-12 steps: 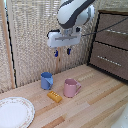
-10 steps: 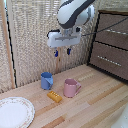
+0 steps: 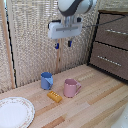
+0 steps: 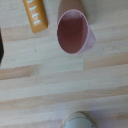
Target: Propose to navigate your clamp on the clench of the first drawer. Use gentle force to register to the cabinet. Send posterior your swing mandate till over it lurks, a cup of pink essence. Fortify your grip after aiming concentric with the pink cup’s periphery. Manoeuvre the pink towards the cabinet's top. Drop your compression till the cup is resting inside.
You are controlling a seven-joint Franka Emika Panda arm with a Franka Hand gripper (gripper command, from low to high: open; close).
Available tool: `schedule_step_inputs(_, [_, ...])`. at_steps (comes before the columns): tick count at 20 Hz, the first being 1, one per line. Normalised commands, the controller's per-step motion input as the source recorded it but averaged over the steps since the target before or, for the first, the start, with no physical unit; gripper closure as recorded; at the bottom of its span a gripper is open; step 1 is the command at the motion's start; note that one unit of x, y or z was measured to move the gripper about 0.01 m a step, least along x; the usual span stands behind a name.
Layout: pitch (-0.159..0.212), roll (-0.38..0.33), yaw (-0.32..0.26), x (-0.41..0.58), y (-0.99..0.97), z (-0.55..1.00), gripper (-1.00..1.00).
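The pink cup [image 3: 71, 88] stands upright on the wooden table, its loop handle toward the exterior view's right. My clamp [image 3: 63, 45] hangs well above it, a little toward the exterior view's left, with its dark blue fingertips [image 3: 57, 46] apart and nothing between them. In the wrist view I look down into the pink cup [image 4: 73, 33]; the dark edge of one finger shows at the left there. The cabinet [image 3: 111, 42] stands at the exterior view's right, its drawers shut, each with a silver bar clench [image 3: 114, 31]. I cannot tell which is the first drawer.
A blue mug [image 3: 46, 80] stands just left of the pink cup in the exterior view. An orange block [image 3: 54, 96] lies in front of them and also appears in the wrist view [image 4: 36, 15]. A white plate [image 3: 14, 112] sits near the table's front left.
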Motion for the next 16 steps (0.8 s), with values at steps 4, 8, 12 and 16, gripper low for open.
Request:
schedule_step_inputs(4, [-0.106, -0.174, 0.228, -0.215, -0.25, 0.35, -1.00])
schedule_step_inputs(8, [-0.038, -0.305, 0.205, -0.173, -0.14, 0.05, -1.00])
schedule_step_inputs(12, [0.001, -0.363, 0.161, -0.085, -0.11, 0.00, -1.00])
schedule_step_inputs(16, [0.030, -0.375, 0.050, 0.031, 0.00, 0.00, -1.00])
